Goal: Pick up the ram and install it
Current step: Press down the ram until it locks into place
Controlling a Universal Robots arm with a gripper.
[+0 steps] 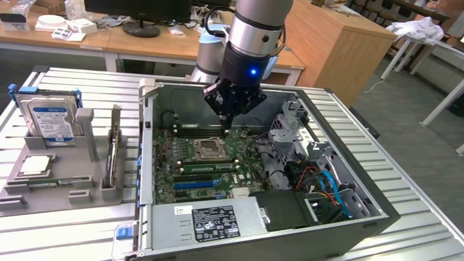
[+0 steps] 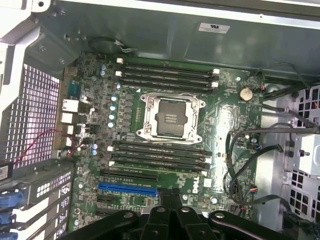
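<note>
Green ram (image 1: 51, 184), we judge, lies flat in the grey tray (image 1: 14, 204) at the exterior view's left, long axis across that view (parallel to the slots), well apart from the gripper (image 1: 227, 124), pinched closed and empty above the motherboard (image 1: 246, 149).

A robotics lab or workshop: an opened computer case (image 1: 261, 179) sits on a slatted metal table (image 1: 406, 157), with wooden desks (image 1: 87, 41), a monitor stand (image 1: 141, 28) and scattered boxes behind.
</note>
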